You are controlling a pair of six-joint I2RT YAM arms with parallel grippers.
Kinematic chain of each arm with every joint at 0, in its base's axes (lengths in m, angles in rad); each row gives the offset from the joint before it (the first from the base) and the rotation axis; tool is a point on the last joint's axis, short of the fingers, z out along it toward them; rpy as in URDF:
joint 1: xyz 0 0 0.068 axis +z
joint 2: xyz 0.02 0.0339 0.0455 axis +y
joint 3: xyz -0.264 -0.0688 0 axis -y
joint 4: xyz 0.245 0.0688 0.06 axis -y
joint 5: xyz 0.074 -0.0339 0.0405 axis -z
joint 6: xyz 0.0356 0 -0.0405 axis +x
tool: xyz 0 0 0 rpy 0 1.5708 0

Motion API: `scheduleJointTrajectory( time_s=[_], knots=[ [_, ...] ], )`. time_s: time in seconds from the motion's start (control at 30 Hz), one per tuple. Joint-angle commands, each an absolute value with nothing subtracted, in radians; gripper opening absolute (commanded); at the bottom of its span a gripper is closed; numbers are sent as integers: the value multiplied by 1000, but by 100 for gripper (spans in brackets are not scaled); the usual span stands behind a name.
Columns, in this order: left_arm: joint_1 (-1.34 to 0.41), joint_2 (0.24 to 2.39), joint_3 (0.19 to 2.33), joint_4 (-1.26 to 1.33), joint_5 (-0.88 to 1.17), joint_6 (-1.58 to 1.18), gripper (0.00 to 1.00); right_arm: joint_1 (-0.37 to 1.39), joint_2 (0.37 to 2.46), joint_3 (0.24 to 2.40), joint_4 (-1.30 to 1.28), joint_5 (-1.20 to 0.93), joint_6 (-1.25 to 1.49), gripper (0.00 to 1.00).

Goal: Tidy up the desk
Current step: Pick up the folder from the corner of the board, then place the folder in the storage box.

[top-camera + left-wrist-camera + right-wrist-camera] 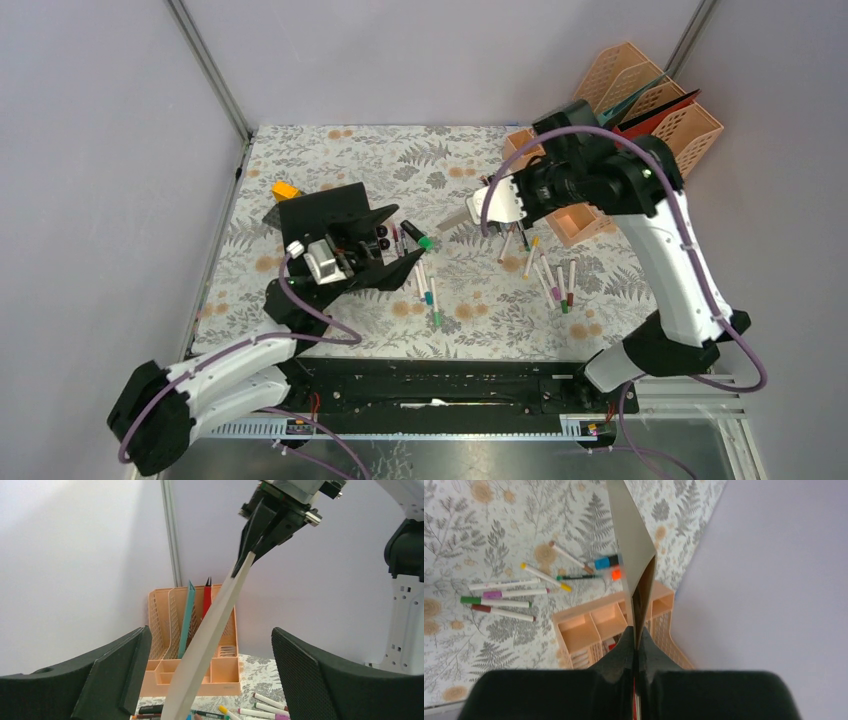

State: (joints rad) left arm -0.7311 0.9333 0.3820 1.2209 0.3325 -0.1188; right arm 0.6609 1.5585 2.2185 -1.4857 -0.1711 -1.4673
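One thin flat beige folder [631, 545] pinched in right gripper [636, 639] | left gripper [210, 645] spread wide

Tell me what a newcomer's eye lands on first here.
The right hand is shut on a beige folder, holding it tilted in the air above the desk, far right. Below it, markers lie scattered mid-desk, and the left hand gapes open beside them. An orange rack with a teal folder and a red folder stands at the far right corner.
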Motion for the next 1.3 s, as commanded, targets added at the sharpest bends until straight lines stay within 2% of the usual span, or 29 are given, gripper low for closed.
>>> scheduleJointTrajectory(
  time_s=[0.0, 0.2, 0.63, 0.9, 1.27],
  knots=[
    [-726, 798, 339, 1064, 245, -107, 96, 667, 1452, 2202, -1485, -9, -1435, 0],
    [-727, 720, 313, 948, 249, -120, 98, 667, 1363, 2135, -1485, 129, -1400, 0],
    [-727, 659, 229, 947, 253, -153, 99, 642, 1267, 1934, -1482, 309, -1339, 0],
    [-727, 669, 218, 962, 268, -161, 99, 364, 1353, 1996, -1482, 153, -1527, 0],
    [-727, 670, 217, 966, 268, -158, 99, 273, 1419, 2054, -1483, 3, -1663, 0]
  ],
)
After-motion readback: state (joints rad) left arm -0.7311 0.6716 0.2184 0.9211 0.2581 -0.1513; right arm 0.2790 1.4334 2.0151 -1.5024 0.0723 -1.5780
